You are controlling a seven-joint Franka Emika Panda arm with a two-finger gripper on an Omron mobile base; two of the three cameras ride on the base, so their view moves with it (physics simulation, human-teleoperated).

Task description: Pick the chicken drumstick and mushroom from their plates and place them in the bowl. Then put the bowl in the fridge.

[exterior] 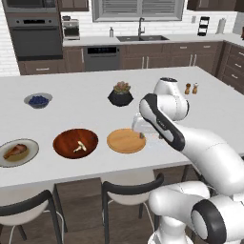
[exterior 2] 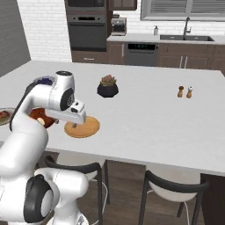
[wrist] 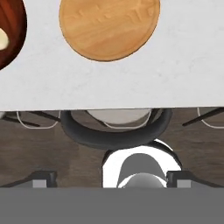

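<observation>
My jaws stand apart and hold nothing: in the hand view the two small dark finger tips [wrist: 43, 178] sit at opposite sides of the lower edge with open space between them, and my gripper [exterior: 143, 129] hangs over the near edge of the white island counter [exterior: 86, 90], just beside the wooden plate. Status, read from left to right across the left base view. Item 1: the pale grey-rimmed round plate with the olive-tan centre [exterior: 17, 153] lies at the far left near the counter's front edge, and the orange-brown tapered chicken drumstick [exterior: 14, 151] rests on it; this transfer is not yet done. Item 2: the wide, shallow, glossy reddish-brown wooden bowl [exterior: 75, 143] stands next to that plate, and the tiny cream-beige mushroom [exterior: 79, 147] lies inside it; I judge this transfer complete. Item 3: the flat light-tan wooden disc plate [exterior: 126, 140] lies right of the bowl and carries nothing. Behind this row, a small grey bowl of blueberries [exterior: 38, 100] and a black pot with a succulent [exterior: 120, 94] stand well apart from the task items and need no handling. Remaining work, as I judge it: pick up the drumstick, place it in the reddish-brown bowl, then carry the bowl to the fridge.
</observation>
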